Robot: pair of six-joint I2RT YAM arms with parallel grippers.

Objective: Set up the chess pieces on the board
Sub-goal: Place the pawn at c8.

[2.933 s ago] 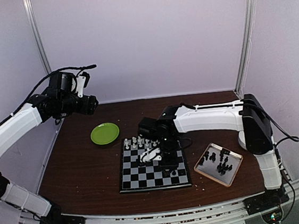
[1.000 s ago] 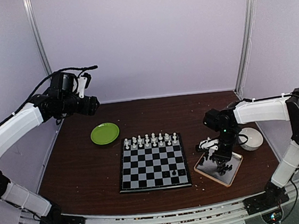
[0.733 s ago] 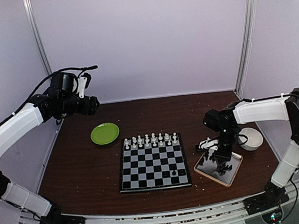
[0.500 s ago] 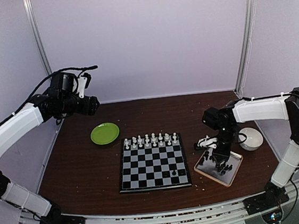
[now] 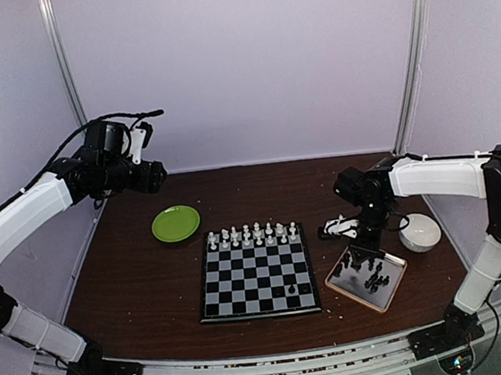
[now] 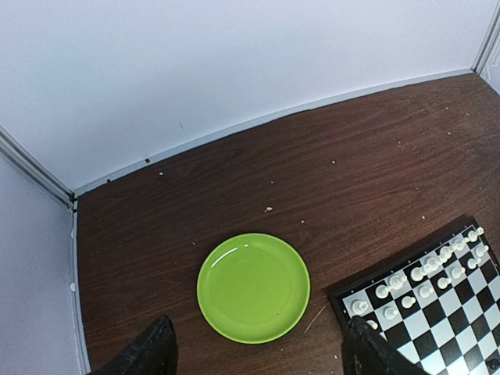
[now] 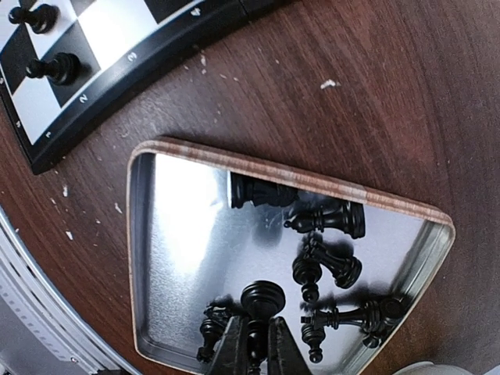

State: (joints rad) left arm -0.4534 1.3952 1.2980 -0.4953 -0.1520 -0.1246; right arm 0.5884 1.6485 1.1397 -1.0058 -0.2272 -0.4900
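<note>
**Right hand (image 5: 358, 250) has closed on its catch**

Above the dark brown wooden desk (image 5: 126, 281), just beside the grey-and-black checkered board (image 5: 243, 287), it hangs over the tan-rimmed metal tray (image 7: 180, 234), fingers clamped on a small black chess piece (image 7: 260, 299). Pinched so narrowly, that piece could twist or drop in transit, or topple the small white chess pieces (image 5: 251, 235) on the far row. Left hand (image 6: 258, 336) waits, fingers apart.
</note>
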